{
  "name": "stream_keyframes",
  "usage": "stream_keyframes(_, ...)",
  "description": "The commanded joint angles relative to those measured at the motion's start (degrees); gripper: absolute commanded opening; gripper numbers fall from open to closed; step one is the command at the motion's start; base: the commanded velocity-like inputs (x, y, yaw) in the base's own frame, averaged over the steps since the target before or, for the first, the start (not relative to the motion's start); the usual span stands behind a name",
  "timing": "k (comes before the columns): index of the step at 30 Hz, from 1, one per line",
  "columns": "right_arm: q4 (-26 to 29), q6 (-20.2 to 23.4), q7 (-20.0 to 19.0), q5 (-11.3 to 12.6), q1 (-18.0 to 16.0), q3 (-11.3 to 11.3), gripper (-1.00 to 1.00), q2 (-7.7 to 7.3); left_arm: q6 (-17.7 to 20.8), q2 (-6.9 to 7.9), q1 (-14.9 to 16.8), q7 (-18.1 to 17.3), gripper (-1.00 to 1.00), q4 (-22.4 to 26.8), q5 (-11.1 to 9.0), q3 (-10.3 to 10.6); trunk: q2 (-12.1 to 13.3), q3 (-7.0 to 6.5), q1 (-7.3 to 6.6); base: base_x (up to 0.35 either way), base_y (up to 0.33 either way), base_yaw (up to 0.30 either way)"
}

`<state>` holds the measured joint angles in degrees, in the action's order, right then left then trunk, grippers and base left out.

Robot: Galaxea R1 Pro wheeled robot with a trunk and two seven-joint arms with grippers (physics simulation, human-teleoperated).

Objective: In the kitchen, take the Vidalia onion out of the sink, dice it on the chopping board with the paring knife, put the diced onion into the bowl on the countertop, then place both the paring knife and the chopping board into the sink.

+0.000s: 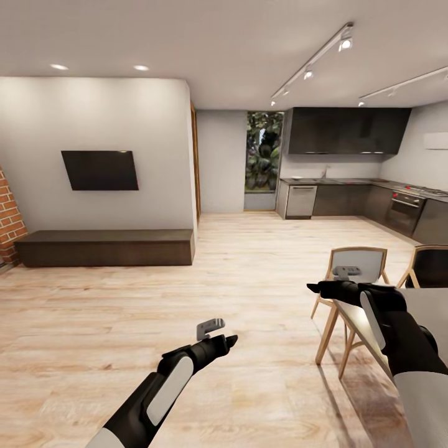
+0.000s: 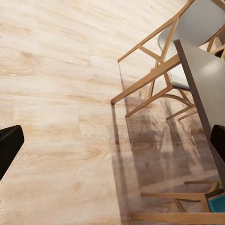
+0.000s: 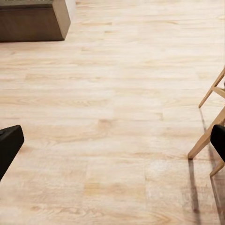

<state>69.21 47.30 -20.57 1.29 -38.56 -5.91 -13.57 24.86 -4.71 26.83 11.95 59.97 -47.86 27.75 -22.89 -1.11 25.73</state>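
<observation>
Standing in the living area, well apart from the kitchen countertop at the far wall. Both the left gripper and right gripper have fingers apart, empty. Driving ahead risks clipping the wooden chairs and tabletop just beside the right arm.

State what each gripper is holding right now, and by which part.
Nothing is held. The left gripper and right gripper both hang open and empty over the wooden floor, beside the dining table, far from the kitchen.
</observation>
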Motion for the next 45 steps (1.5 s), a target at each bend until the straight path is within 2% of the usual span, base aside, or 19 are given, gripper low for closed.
stream_keyframes(1,0.0,0.3,-0.2,0.1,0.0,-0.1,1.00,0.01,0.1,0.01,0.0,0.5,1.00,0.1,-0.6,0.1,0.0,0.03,0.06,0.279,0.000,0.000)
stream_keyframes(17,0.0,0.3,-0.2,0.1,0.0,-0.1,1.00,0.03,0.0,0.14,-0.1,0.5,1.00,0.1,-0.5,-0.2,0.0,0.03,0.06,0.336,0.006,0.000)
stream_keyframes(30,0.0,0.3,-0.1,0.0,0.0,-0.1,1.00,0.03,0.2,0.10,0.0,0.7,1.00,-0.5,-0.4,0.0,0.0,0.03,0.06,0.320,0.128,-0.003)
stream_keyframes(45,-0.3,0.2,-0.1,0.1,0.0,-0.1,1.00,-0.12,0.2,-0.38,0.3,0.7,1.00,-2.4,-0.3,0.0,0.0,0.03,0.06,0.306,0.153,-0.172)
